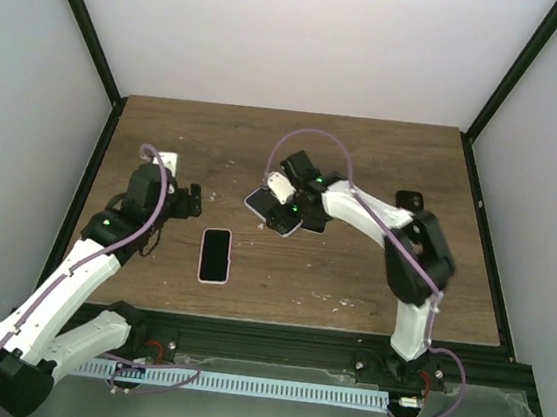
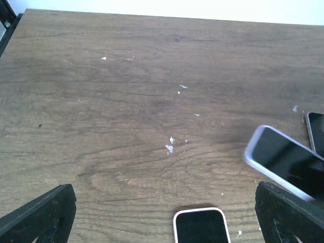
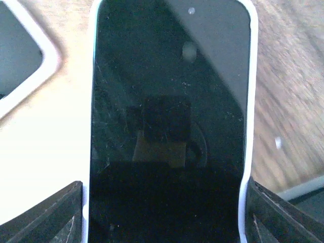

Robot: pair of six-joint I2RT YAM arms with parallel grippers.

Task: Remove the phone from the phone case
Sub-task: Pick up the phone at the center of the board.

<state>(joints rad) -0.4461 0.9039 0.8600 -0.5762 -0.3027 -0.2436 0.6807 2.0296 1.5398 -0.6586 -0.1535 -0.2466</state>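
Note:
A phone [image 3: 167, 101] with a black screen sits in a white phone case [image 3: 248, 101] and stands between the fingers of my right gripper [image 3: 164, 202]. Both pads press on the case's long edges. In the top view the right gripper [image 1: 281, 207] holds this phone [image 1: 259, 203] near the table's middle. From the left wrist it shows as a tilted phone [image 2: 283, 162] raised off the wood. A second phone [image 1: 215, 256] in a pale case lies flat nearer the front, also seen as a screen [image 2: 200, 226]. My left gripper [image 1: 192, 205] is wide open and empty, just left of it.
A dark phone or case [image 1: 315, 223] lies on the wooden table [image 1: 385, 160] beside the right gripper, seen again as a dark slab [image 2: 316, 131]. The small white piece at the left rear is part of my left gripper. Black frame rails [image 1: 482, 191] border the table.

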